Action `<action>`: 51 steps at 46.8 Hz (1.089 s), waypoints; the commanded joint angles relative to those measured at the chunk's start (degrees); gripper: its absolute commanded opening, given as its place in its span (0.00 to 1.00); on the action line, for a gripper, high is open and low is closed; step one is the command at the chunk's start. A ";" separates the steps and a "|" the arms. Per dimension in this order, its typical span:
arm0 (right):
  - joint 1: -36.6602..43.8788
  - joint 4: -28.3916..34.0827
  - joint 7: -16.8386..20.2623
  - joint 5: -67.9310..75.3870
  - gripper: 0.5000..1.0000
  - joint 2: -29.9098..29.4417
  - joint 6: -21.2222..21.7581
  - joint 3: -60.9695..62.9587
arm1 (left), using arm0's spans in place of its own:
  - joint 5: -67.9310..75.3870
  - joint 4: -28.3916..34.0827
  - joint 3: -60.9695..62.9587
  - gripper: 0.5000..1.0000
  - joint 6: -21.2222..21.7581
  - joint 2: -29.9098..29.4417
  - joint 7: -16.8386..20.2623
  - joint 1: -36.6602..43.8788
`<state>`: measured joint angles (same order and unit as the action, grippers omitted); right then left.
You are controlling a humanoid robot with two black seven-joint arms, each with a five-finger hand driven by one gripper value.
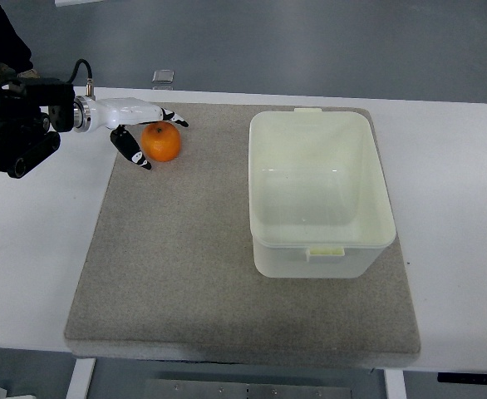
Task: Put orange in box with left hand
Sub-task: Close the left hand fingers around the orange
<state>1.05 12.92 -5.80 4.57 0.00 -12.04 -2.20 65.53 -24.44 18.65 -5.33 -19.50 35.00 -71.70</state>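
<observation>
Orange fruit: the orange sits on the far left corner of the grey felt mat, round, glossy, evenly coloured, with a small dark stem dimple on top.
Left hand: the left hand reaches in from the picture's left edge, white palm with black fingertips, its arm a dark block of housing and cable.
Hand state: fingers spread around the orange, one pointing past its far side, another angled down along its near-left side; they bracket the fruit but do not appear closed on it, and whether any pad touches the skin cannot be told.
Key relation: the orange lies just to the right of the palm, straight along the line of the forearm, between the spread fingers; being round, it offers no long axis to align with.
Nearer arm: only the left; the right arm is not in view.
Box: the white plastic box stands open and empty on the mat's right half, well apart from the orange, to its right and slightly nearer the camera.
Worktop: the white worktop carries the mat.
Stage, as judged: grasp about to close; lift and carry rightward to the box not yet done.
Risk, as judged: the smooth orange could roll away if the fingers close unevenly.
</observation>
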 commanded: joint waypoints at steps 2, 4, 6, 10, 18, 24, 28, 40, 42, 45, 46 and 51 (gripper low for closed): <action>0.00 0.00 0.00 0.00 0.89 0.00 0.00 0.00 | 0.56 0.09 0.25 0.80 0.15 -0.01 0.00 0.07; 0.00 0.00 0.00 0.00 0.89 0.00 0.00 0.00 | 0.65 0.09 0.34 0.79 0.32 -0.01 0.00 0.07; 0.00 0.00 0.00 0.00 0.89 0.00 0.00 0.00 | 0.65 0.18 0.34 0.78 0.32 -0.01 0.00 -0.02; 0.00 0.00 0.00 0.00 0.89 0.00 0.00 0.00 | 0.74 0.09 0.51 0.67 0.32 -0.09 0.00 0.07; 0.00 0.00 0.00 0.00 0.89 0.00 0.00 0.00 | 0.83 0.18 0.60 0.36 0.32 -0.01 0.00 0.07; 0.00 0.00 0.00 0.00 0.89 0.00 0.00 0.00 | 0.92 0.27 0.69 0.01 0.50 -0.01 0.00 0.07; 0.00 0.00 0.00 0.00 0.89 0.00 0.00 0.00 | 0.92 0.97 0.69 0.00 0.59 -0.01 0.00 0.07; 0.00 0.00 0.00 0.00 0.89 0.00 0.00 0.00 | 0.92 1.06 0.69 0.00 0.68 0.08 0.00 -0.11; 0.00 0.00 0.00 0.00 0.89 0.00 0.00 0.00 | 0.92 1.06 0.69 0.00 0.76 0.08 0.00 -0.55; 0.00 0.00 0.00 0.00 0.89 0.00 0.00 0.00 | 0.83 1.06 0.69 0.00 0.76 0.08 0.00 -1.25; 0.00 0.00 0.00 0.00 0.89 0.00 0.00 0.00 | 0.83 1.06 0.69 0.00 0.76 0.08 0.00 -1.43; 0.00 0.00 0.00 0.00 0.89 0.00 0.00 0.00 | 0.83 1.06 0.69 0.00 0.68 0.08 0.00 -2.48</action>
<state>1.05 12.92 -5.80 4.57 0.00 -12.04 -2.20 66.45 -23.37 19.34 -4.55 -19.42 35.00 -73.39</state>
